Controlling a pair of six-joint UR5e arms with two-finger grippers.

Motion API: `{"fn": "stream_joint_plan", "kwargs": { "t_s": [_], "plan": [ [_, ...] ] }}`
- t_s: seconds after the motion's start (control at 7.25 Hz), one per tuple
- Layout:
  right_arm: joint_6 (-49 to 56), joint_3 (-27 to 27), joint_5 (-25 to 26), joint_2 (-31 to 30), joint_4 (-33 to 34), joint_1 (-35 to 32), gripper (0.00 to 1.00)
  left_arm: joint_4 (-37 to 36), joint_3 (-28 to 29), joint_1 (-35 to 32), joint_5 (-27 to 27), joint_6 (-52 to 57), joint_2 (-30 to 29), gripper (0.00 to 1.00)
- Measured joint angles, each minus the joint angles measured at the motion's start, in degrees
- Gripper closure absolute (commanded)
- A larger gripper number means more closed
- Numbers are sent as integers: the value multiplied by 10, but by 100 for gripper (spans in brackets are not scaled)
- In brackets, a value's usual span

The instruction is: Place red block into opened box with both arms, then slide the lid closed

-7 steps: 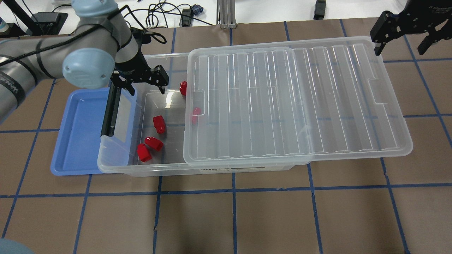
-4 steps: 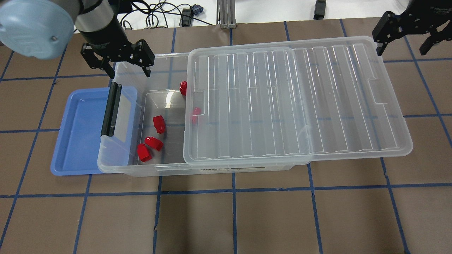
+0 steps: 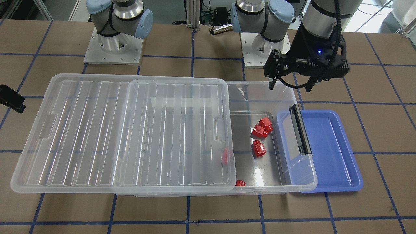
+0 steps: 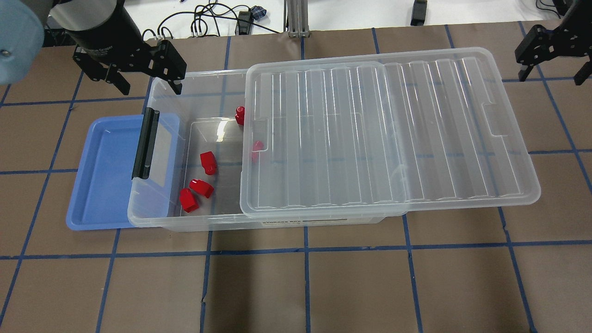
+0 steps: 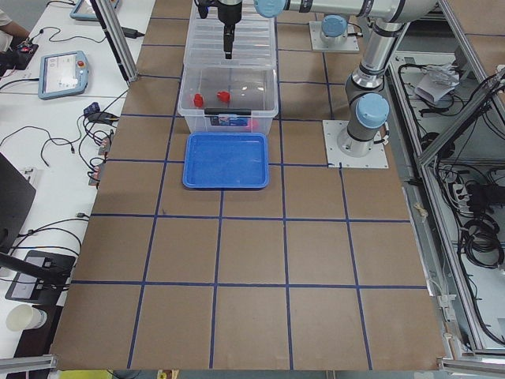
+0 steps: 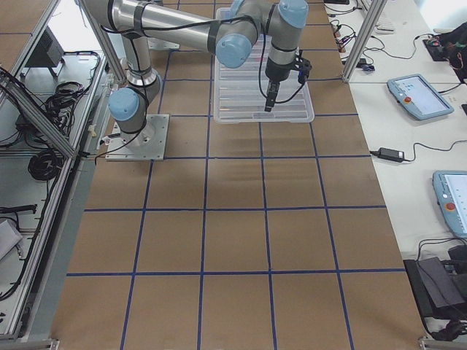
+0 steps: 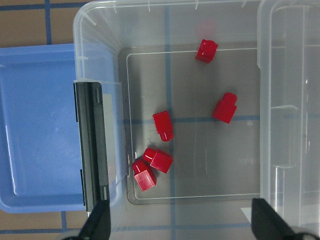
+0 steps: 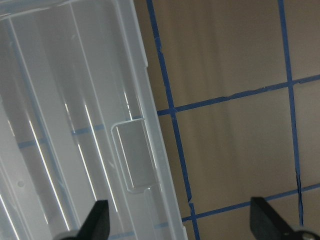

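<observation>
Several red blocks (image 4: 208, 163) (image 7: 163, 125) lie on the floor of the clear box (image 4: 185, 222), in its uncovered left end; one sits half under the lid's edge. The ribbed lid (image 4: 384, 134) (image 8: 75, 125) covers the rest of the box and overhangs its right end. The black latch (image 4: 145, 143) stands at the box's left end. Above the box's far left corner, my left gripper (image 4: 150, 88) (image 3: 290, 87) (image 7: 182, 227) is open with nothing in it. My right gripper (image 4: 550, 76) (image 8: 182, 225) is open and empty beyond the lid's far right corner.
A blue tray (image 4: 101, 171) lies at the box's left end, partly under it. Cables (image 4: 208, 21) and a metal post (image 4: 296, 18) sit past the table's far edge. Brown table with blue tape lines (image 4: 305, 249) extends in front of the box.
My left gripper has pulled up and back out of the box's open end toward the far left. The right gripper has shifted right, away from the lid's corner. Blocks and lid have not moved.
</observation>
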State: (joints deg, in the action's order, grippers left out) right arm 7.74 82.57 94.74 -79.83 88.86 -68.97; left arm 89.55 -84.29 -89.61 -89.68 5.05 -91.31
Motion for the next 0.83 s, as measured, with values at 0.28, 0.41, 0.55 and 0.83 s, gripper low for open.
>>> {"fn": "stream_joint_plan", "kwargs": {
  "t_s": [0.28, 0.41, 0.55, 0.83],
  "plan": [
    [4, 17, 18, 29, 31, 36, 0, 6, -18, 4, 6, 22, 9, 0],
    [5, 31, 33, 40, 73, 48, 0, 9, -34, 6, 7, 24, 14, 0],
    [9, 47, 40, 47, 112, 53, 0, 10, -42, 8, 8, 24, 15, 0],
    [23, 72, 39, 45, 122, 52, 0, 8, -40, 7, 9, 18, 10, 0]
  ]
}}
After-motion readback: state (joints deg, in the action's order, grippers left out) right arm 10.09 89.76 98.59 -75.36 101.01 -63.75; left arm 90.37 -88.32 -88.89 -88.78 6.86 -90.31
